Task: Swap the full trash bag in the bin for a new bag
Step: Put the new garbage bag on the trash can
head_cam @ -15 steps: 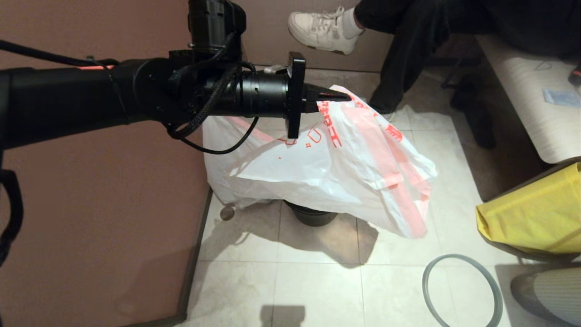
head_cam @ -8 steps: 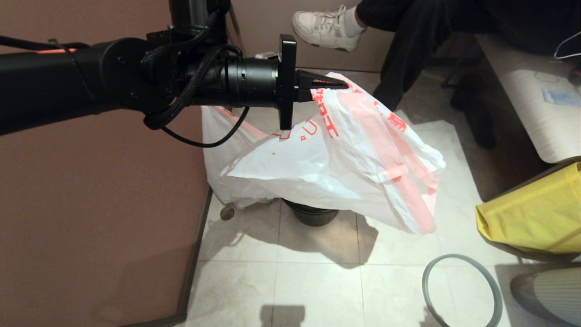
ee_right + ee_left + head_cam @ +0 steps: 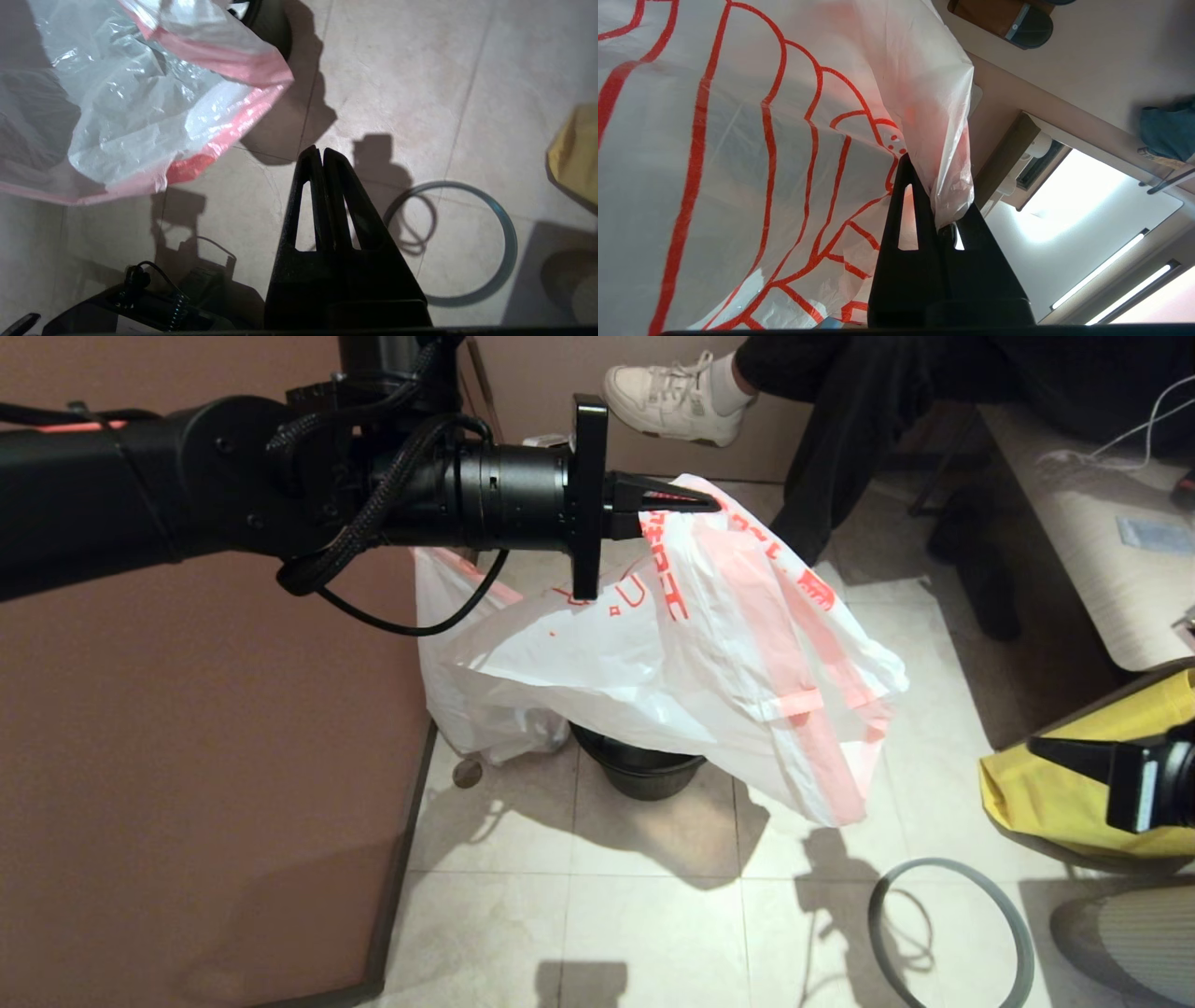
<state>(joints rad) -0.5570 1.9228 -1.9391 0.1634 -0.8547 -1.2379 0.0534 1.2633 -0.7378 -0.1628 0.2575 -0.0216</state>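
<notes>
Already the new bag (image 3: 709, 653) is in the air: it hangs limp from the left hand (image 3: 695, 502), which is clamped on a bunched edge of it, and it drapes above and partly in front of the bin (image 3: 644, 770). From the left wrist, the bag's red print fills the view, and a twist of plastic is pinched between the closed fingers (image 3: 924, 219).

The bin stands on the floor tiles (image 3: 653, 933), only its front rim and wall visible under the bag; whether it is empty cannot be told. To the left of it, by the wall, sits a lumpy white bag, seemingly the full bag (image 3: 476, 709), out of the bin. The grey ring (image 3: 952, 933) lies on the floor well apart from the bin, near a yellow bag (image 3: 1092, 784).

The right hand (image 3: 1055, 749) is at the right edge, in front of the yellow bag, pointing toward the new bag; its fingers are closed on nothing.

Judging by this, removal looks done. Left: open the new bag, seat it in the bin, refit the ring.
</notes>
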